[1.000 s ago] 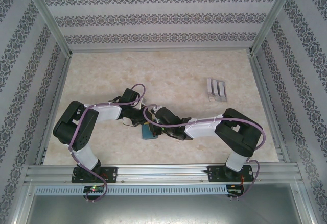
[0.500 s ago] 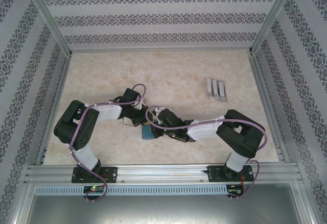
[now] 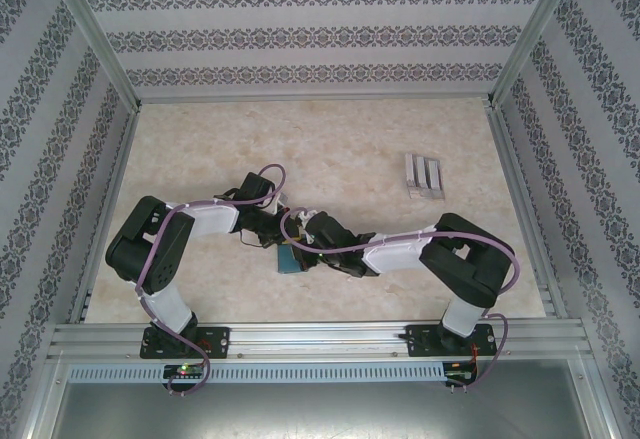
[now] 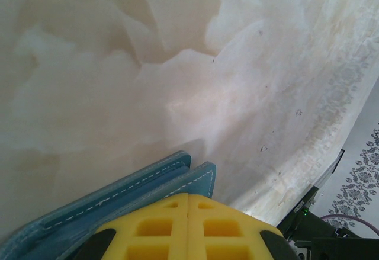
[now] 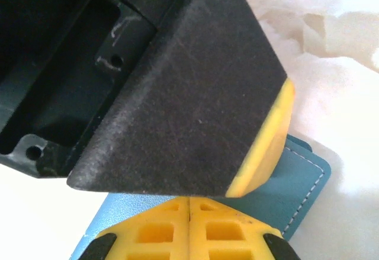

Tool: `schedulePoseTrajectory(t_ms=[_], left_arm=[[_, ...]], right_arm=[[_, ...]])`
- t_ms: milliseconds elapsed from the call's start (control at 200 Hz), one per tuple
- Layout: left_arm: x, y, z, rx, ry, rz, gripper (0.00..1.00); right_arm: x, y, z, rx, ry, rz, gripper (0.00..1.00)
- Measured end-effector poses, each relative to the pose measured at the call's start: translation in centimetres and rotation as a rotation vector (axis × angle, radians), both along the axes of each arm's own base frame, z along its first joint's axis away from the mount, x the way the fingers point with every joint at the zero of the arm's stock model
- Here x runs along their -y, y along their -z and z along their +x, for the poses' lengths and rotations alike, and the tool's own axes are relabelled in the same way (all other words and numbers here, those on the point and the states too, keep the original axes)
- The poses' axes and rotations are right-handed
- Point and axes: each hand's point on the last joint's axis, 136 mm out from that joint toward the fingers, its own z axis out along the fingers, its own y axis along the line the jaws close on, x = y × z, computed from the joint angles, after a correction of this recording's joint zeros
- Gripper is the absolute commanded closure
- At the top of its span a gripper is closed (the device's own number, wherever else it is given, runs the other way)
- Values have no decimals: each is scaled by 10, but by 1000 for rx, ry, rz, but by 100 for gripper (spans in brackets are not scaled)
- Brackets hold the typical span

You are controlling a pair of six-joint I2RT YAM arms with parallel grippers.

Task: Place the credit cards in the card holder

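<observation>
The wide beige marble-patterned table (image 3: pixel 330 139) carries everything. I count two black-and-white arms, the left arm (image 3: pixel 170 244) and the right arm (image 3: pixel 440 254). Both bend inward to the same spot in the low centre of the overhead frame. I judge this is because one must steady the card holder while the other works on it.

One small teal-blue folding wallet (image 3: pixel 293 259) with pale stitching lies there on the table. Two of its leaves show at the lower left of the left wrist frame. One clear plastic stand (image 3: pixel 424 174) with three slots sits well apart, at the upper right. Whether the credit cards stand in it is too small to tell.

The left pincer (image 4: pixel 188 198) has its two yellow fingers together, with no gap, over the wallet edge. The right pincer (image 5: pixel 188 201) is closed together too, just above the wallet, with one finger of the left pincer close before it.
</observation>
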Motion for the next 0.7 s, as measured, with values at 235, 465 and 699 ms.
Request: schedulePoseTrajectory(t_ms=[235,465,699], left_arm=[[0,0,0,1,-1,3,100],[0,0,0,1,-1,2,100],[-1,0,0,0,-2,2,100]], right_arm=[[3,-5,-2,30,9,62,100],[5,-8,-2,24,-22,77,100],[0,-7,-2,60,-47,115,100]])
